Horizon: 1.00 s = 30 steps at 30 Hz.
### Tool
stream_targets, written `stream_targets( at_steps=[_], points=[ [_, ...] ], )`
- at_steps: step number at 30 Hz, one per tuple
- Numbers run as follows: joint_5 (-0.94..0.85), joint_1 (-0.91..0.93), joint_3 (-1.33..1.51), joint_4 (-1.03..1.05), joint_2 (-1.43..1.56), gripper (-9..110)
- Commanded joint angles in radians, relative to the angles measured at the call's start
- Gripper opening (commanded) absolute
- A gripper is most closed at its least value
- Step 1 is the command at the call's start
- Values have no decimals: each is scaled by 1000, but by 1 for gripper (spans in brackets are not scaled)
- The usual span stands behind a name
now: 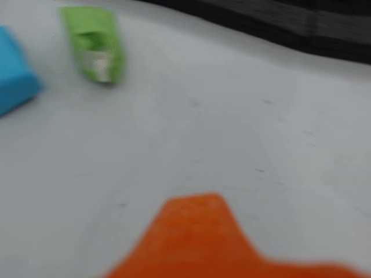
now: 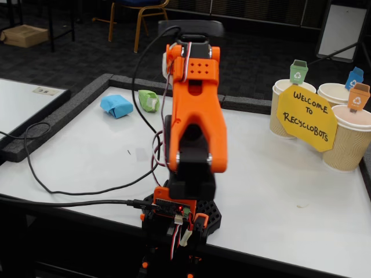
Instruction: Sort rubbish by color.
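Blue wad [image 2: 116, 106] and green wad [image 2: 148, 101] lie just apart at the table's [image 2: 278, 174] eleven o'clock; gripper [image 1: 200, 231] state unclear.

A white bench [image 2: 278, 174] with a dark grey raised border fills most of the fixed view. A second white-topped table [image 2: 20, 101] sits just beside it at the left edge. Behind them lies dark carpet [image 2: 75, 52]. A chair [image 2: 138, 11] with gold metal legs and a blue seat stands at the back, near a brown cardboard box [image 2: 24, 35] on the floor. A white panel [image 2: 342, 26] leans at the upper right. Lighting is even and indoor.
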Motion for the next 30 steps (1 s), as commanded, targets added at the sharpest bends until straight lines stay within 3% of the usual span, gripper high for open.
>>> stream_targets(
  at_steps=[1,9,21,30],
  points=[
    [3,-123,-20,-29,17,0],
    [-5,-299,-6,-37,17,0],
    [-6,-331,-5,-51,9,0],
    [-6,-331,-170,-97,-164,0]
  ],
)
